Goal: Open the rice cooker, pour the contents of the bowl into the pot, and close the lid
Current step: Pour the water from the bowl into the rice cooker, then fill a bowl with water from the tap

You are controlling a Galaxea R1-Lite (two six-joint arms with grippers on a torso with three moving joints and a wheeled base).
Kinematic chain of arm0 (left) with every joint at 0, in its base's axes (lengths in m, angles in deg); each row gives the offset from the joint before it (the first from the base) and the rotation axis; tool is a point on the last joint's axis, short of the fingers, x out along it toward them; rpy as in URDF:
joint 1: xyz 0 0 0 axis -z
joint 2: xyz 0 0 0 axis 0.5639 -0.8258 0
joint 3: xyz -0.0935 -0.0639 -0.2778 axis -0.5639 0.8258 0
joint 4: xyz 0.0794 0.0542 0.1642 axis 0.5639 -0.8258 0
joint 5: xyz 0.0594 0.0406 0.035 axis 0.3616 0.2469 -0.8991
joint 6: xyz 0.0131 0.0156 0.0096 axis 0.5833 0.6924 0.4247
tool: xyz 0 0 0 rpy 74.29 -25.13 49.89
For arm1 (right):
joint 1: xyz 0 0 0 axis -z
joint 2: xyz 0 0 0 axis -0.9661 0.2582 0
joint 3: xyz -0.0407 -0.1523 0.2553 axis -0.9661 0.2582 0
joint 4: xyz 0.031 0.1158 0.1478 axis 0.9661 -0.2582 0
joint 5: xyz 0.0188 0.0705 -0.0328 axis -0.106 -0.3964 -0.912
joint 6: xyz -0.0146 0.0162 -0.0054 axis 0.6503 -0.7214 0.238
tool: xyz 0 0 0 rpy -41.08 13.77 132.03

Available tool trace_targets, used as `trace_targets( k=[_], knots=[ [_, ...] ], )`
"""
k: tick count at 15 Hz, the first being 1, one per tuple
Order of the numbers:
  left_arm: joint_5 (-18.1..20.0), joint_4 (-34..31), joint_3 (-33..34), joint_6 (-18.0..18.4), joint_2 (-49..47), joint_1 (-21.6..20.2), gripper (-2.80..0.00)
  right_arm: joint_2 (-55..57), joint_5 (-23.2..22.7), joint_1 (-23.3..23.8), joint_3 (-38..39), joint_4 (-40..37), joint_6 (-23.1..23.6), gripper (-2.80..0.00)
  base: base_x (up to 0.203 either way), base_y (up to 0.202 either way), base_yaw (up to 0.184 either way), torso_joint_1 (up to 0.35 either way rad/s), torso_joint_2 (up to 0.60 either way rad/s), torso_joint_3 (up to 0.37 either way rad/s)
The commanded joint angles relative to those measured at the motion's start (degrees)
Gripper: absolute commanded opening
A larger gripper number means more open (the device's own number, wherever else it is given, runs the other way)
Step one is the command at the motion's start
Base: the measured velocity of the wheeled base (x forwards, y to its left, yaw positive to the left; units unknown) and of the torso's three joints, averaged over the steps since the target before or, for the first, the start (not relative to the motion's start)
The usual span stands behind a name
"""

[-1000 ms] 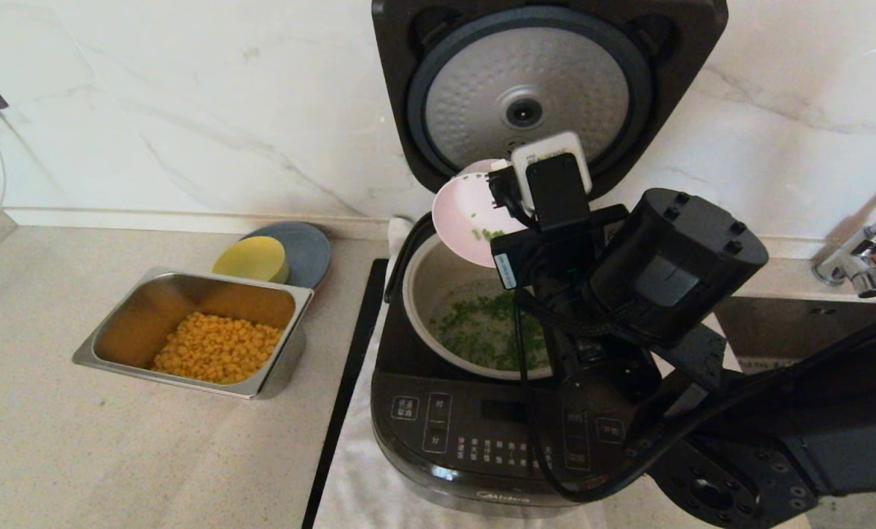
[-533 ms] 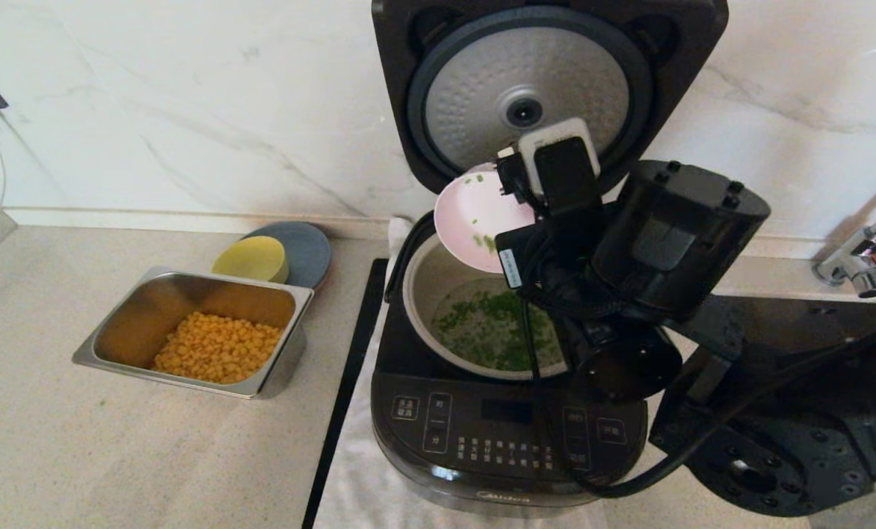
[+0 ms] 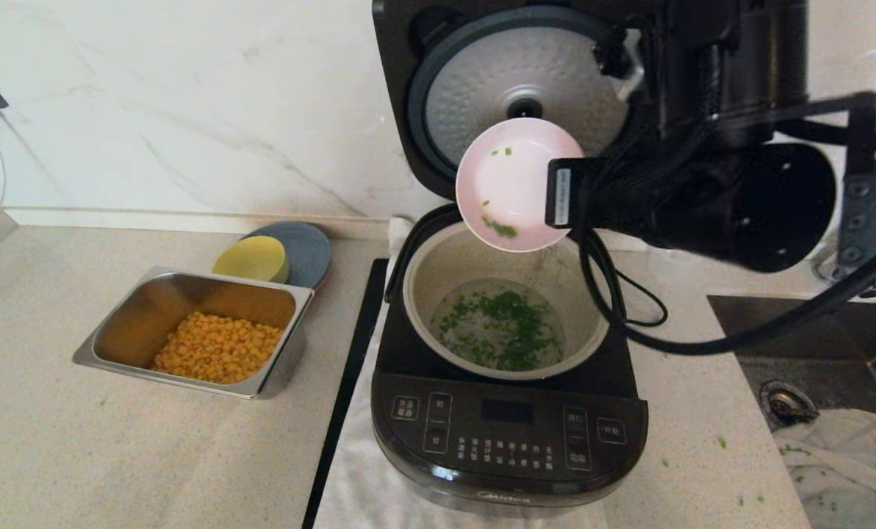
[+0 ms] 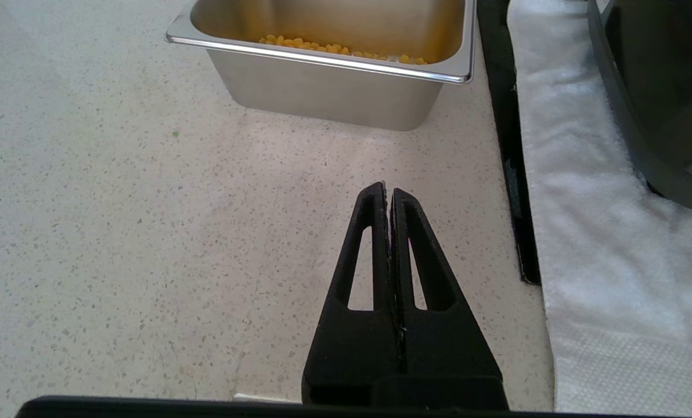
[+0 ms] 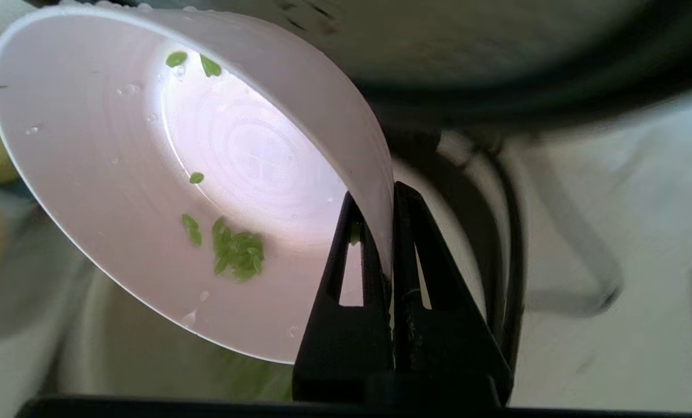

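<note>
The black rice cooker (image 3: 508,441) stands with its lid (image 3: 401,110) raised, dimpled silver disc facing me. In the grey-beige pot (image 3: 434,268) lie chopped green bits (image 3: 511,330) over a pale layer. My right gripper (image 5: 381,194) is shut on the rim of the pale pink bowl (image 3: 511,176), one finger inside and one outside. The bowl (image 5: 148,174) hangs tipped on its side above the pot's back edge, with only a few green bits stuck inside. My left gripper (image 4: 388,190) is shut and empty, low over the counter near the steel tray (image 4: 334,87).
A steel tray of corn (image 3: 195,330) sits left of the cooker, with a yellow bowl (image 3: 250,258) on a grey plate (image 3: 309,250) behind it. White towel (image 3: 364,485) lies under the cooker. A sink (image 3: 813,345) is at right. The right arm (image 3: 702,198) partly covers the lid.
The right arm swung up and back to the right, uncovering the pot and panel. The bowl rose from the pot's left rim to in front of the lid and now faces me more squarely.
</note>
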Motion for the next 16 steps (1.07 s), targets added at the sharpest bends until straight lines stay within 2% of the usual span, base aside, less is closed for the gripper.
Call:
trace_targets(
  k=[1, 5, 10, 13, 16],
  knots=[
    [0.0, 0.0, 0.4, 0.0, 0.0, 0.0, -2.8, -2.0, -10.5, 5.6, -6.8, -23.3, -10.1, -2.8, 0.0, 0.0, 0.0, 0.0, 0.0, 0.0],
    [0.0, 0.0, 0.4, 0.0, 0.0, 0.0, -2.8, -7.8, -20.4, 10.1, -6.9, -34.0, -12.6, -2.8, 0.0, 0.0, 0.0, 0.0, 0.0, 0.0],
    [0.0, 0.0, 0.4, 0.0, 0.0, 0.0, -2.8, -15.2, -29.3, 23.1, -5.3, -43.5, -13.5, -2.8, 0.0, 0.0, 0.0, 0.0, 0.0, 0.0],
    [0.0, 0.0, 0.4, 0.0, 0.0, 0.0, -2.8, -17.4, -33.9, 34.0, -4.0, -49.2, -11.4, -2.8, 0.0, 0.0, 0.0, 0.0, 0.0, 0.0],
    [0.0, 0.0, 0.4, 0.0, 0.0, 0.0, -2.8, -17.4, -39.9, 51.0, 0.0, -50.4, -8.8, -2.8, 0.0, 0.0, 0.0, 0.0, 0.0, 0.0]
  ],
)
